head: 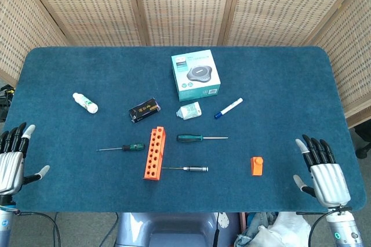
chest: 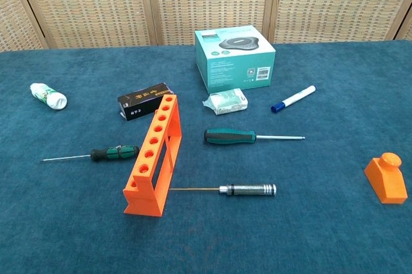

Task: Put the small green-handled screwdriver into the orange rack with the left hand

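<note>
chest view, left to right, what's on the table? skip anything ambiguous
White bottle → small green-handled screwdriver → orange rack → teal box → blue-capped marker → orange block. Left out for overlap: the black box, the white packet and the two other screwdrivers.
</note>
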Robot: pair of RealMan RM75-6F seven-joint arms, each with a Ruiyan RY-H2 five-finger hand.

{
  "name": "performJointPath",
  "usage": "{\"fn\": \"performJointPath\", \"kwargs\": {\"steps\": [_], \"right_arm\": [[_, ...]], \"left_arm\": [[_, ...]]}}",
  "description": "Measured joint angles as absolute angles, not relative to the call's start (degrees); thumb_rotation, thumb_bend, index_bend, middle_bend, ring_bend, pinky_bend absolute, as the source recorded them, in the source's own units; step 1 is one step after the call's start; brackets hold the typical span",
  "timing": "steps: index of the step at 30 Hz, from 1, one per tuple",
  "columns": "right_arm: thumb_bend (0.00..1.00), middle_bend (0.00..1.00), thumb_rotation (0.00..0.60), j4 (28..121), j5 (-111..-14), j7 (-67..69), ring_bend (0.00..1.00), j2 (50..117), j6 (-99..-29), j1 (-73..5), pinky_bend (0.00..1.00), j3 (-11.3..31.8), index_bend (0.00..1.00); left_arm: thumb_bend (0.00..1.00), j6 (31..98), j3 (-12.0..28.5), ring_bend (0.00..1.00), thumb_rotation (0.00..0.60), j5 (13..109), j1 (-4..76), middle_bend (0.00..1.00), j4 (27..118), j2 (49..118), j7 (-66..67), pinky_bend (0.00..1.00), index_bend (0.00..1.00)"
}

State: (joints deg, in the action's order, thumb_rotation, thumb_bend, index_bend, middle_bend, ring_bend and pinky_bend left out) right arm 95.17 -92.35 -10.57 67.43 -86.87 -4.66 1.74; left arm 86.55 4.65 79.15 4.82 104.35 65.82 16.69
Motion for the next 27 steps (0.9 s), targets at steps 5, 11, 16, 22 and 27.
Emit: {"fn": "performJointPath", "kwargs": {"steps": [5, 11, 16, 22, 27], "right_arm": [[0.24, 0.0, 0.6, 95.08, -92.33, -10.69, 0.0, 67.43, -86.49, -4.76, 0.0, 1.62, 0.0], [0.24, 0.0, 0.6, 94.91, -91.99, -10.22, 0.0, 67.35, -86.52, -4.72, 0.0, 1.73, 0.0], [0.24, 0.0, 0.6, 94.96, -92.08, -10.13, 0.0, 67.26, -86.68, -4.66, 0.0, 1.73, 0.0], [0.24, 0.0, 0.6, 95.1, -92.08, -10.37, 0.0, 67.32, -86.59, -4.7, 0.0, 1.72, 0.0], [0.24, 0.0, 0.6, 95.2, -92.02, -10.24, 0.0, 67.23, -86.78, -4.59, 0.0, 1.74, 0.0]], "left_arm": [[0.15, 86.75, 4.69, 0.0, 0.6, 79.12, 4.74, 0.0, 104.55, 65.78, 16.78, 0.0, 0.04], [0.15, 86.65, 4.49, 0.0, 0.6, 79.27, 4.82, 0.0, 104.72, 66.04, 17.57, 0.0, 0.05], [0.17, 86.11, 4.49, 0.0, 0.6, 79.04, 5.11, 0.0, 105.05, 66.32, 17.82, 0.0, 0.14], [0.18, 84.2, 5.4, 0.0, 0.6, 78.19, 6.67, 0.0, 106.77, 66.53, 18.26, 0.0, 0.21], [0.18, 81.28, 6.88, 0.0, 0.6, 77.1, 9.41, 0.0, 108.95, 67.08, 19.99, 0.0, 0.26]]}}
